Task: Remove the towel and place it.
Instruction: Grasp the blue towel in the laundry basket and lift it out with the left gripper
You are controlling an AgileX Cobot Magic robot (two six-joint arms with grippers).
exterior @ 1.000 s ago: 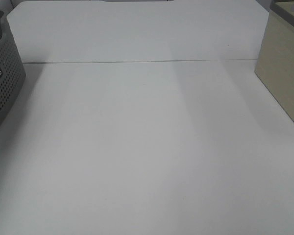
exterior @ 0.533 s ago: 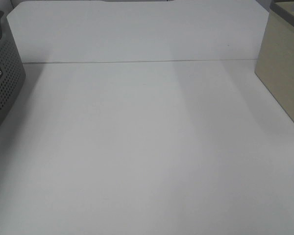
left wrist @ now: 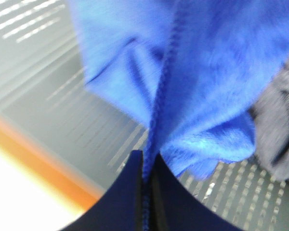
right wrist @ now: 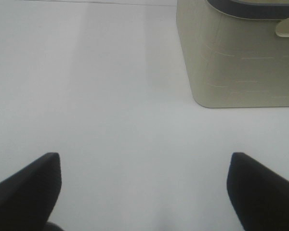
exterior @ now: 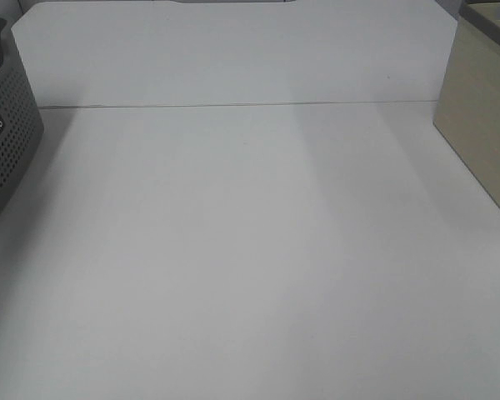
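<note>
While the right gripper is held spread wide and empty above the white table, the towel is pinched by its stitched hem in the clamped left gripper, that hem apparently running straight out from the jaws over grey slats.

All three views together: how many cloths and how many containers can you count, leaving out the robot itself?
Cloths: 2 (blue towel, grey cloth)
Containers: 2 (dark perforated basket, beige bin)
Total: 4
</note>
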